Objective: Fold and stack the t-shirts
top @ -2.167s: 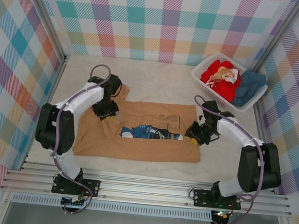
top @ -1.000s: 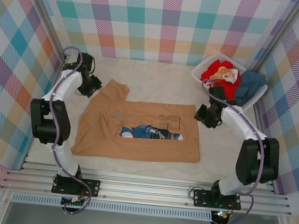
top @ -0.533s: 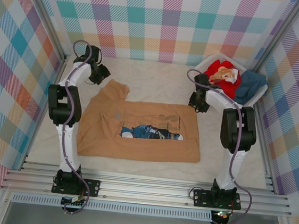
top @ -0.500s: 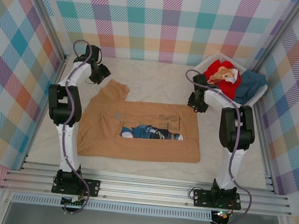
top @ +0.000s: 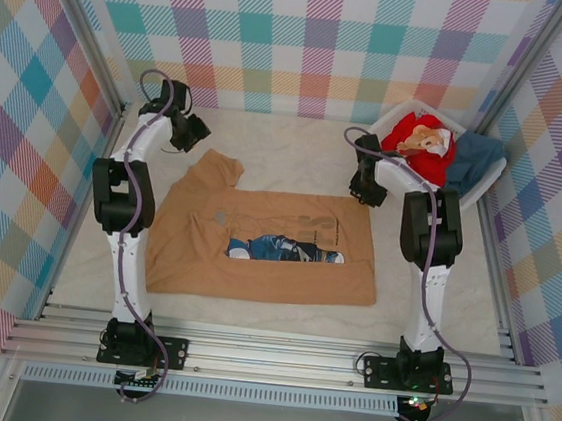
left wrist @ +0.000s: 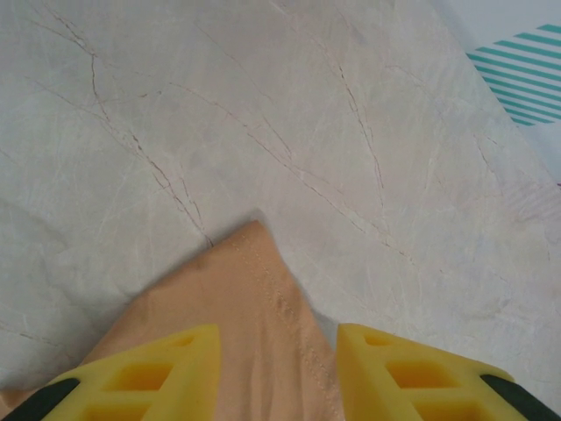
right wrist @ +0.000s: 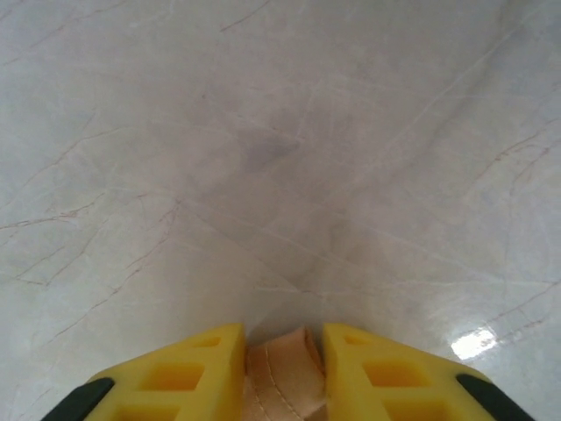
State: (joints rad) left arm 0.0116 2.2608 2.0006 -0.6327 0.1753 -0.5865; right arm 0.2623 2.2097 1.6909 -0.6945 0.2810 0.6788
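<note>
Print [top: 285, 249] on tan t-shirt [top: 264, 274] unreadably small; right hand [right wrist: 282, 340] pinches its edge

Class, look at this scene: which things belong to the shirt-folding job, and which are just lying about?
Job: tan shirt, red shirt, teal shirt.
Lying about: basket, table, plaid walls.

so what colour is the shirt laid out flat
The shirt is tan-brown with a blue-and-white print, clearest from the top view.
</note>
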